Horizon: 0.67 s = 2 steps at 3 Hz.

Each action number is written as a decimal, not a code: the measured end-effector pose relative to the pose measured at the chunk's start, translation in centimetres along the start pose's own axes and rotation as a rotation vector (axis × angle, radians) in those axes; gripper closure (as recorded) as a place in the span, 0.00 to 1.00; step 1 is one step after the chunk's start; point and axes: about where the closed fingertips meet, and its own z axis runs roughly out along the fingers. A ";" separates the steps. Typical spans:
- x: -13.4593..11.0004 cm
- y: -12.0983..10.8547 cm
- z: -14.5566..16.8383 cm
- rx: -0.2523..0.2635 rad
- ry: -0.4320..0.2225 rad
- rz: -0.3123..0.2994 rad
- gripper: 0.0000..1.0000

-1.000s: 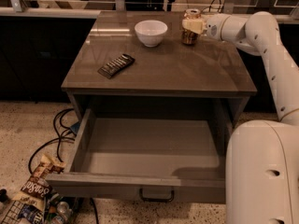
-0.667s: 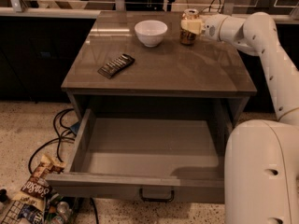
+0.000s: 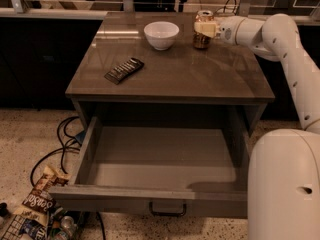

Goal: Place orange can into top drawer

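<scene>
Orange can (image 3: 201,42): upright at the back right of the cabinet top (image 3: 190,76), its base on or barely off the surface; near the white bowl (image 3: 161,34) but apart from it

Gripper (image 3: 202,29): reaches in from the right at the end of the white arm (image 3: 282,41); its pale fingers (image 3: 201,28) look clamped round the can's middle

Top drawer (image 3: 160,159): pulled fully out below the front edge; inside bare; dark handle (image 3: 167,211) on the front panel

Step in hand: judged to be the lift; the grasp looks made and the carry is not yet begun

Doing it well: raise the can straight up before any sideways travel, so its base does not drag; keep it upright; bring it forward past the front lip, then lower it into the middle of the drawer before letting go

Edges: the cabinet's front lip overhangs the drawer's back part, so descent should begin only once the can is out beyond it; the drawer's side walls and front panel are low

Open room: the path forward along the right half is free; the bowl and a dark flat packet (image 3: 124,70) lie to the left, out of the way

Watch: the robot's own white upper arm hangs in view over the drawer's right front corner, so that corner is hidden; cables (image 3: 62,134) and a snack bag (image 3: 35,201) lie on the floor at the left, well clear
</scene>
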 end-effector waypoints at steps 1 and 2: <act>-0.4 1.1 -2.5 0.013 -0.014 0.003 1.00; -0.1 2.0 -4.7 0.026 -0.023 0.013 1.00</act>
